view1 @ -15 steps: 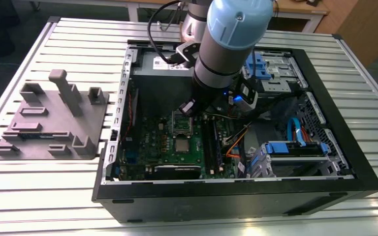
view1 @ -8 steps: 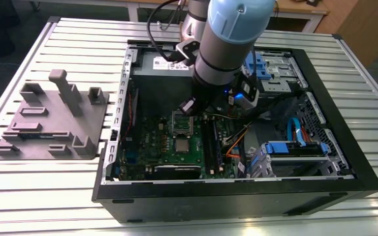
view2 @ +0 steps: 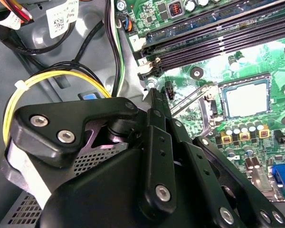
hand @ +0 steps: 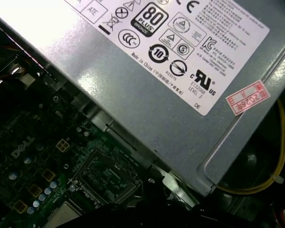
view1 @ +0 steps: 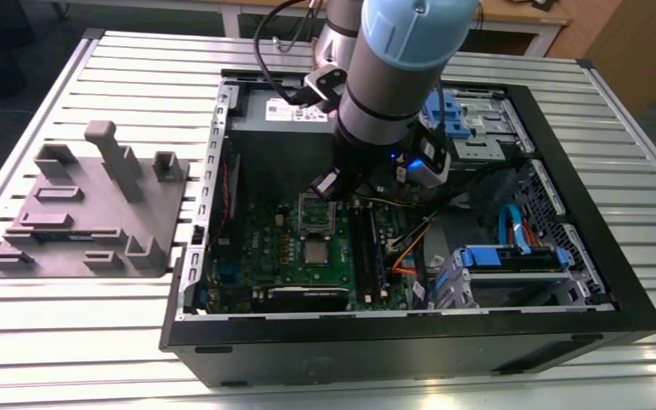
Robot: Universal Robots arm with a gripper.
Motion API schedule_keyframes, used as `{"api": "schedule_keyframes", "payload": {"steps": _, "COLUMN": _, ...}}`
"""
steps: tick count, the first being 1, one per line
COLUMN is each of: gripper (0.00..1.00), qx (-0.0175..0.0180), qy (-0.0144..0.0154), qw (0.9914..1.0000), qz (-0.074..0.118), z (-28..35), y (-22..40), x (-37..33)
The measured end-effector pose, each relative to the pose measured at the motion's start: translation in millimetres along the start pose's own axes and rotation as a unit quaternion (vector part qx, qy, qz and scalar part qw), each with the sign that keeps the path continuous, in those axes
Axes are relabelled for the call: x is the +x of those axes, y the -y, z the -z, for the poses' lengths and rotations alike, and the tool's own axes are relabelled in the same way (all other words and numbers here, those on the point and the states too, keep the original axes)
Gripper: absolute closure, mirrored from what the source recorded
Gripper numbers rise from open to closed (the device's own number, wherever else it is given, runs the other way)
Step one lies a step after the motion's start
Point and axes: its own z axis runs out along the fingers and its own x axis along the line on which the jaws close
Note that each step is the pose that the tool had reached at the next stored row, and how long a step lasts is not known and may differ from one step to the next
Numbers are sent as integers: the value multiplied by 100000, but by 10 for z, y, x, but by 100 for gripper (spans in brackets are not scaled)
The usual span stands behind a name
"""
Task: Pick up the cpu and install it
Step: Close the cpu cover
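The cpu (view1: 319, 253) is a small silver square lying on the green motherboard (view1: 248, 248) inside the open computer case. It rests in the socket, just on the near side of the socket's open cover frame (view1: 317, 213). The cpu (view2: 244, 97) also shows in a dark frame in the second wrist view, and at the picture's edge in the first wrist view (hand: 61, 217), beside the open cover frame. My gripper (view1: 328, 184) hangs at the cover frame's far edge, above the board and apart from the cpu. Its black linkage (view2: 154, 142) covers much of the second wrist view.
The grey power supply box (hand: 180, 85) with a white label stands close behind the socket. Memory slots (view2: 218, 40) and a yellow cable (view2: 47, 78) lie near the gripper. Blue drive bays (view1: 511, 256) sit at the exterior view's right. A grey fixture plate (view1: 89, 213) lies outside the case.
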Motion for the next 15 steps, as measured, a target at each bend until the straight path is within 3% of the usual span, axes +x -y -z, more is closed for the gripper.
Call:
{"api": "schedule_keyframes", "payload": {"steps": 7, "gripper": 90, "qx": 604, "qy": -681, "qw": 99993, "qz": 691, "z": 22, "y": -4, "x": -1}}
{"api": "schedule_keyframes", "payload": {"steps": 15, "gripper": 90, "qx": 1053, "qy": -1184, "qw": 99980, "qz": 1218, "z": 69, "y": -13, "x": -5}}
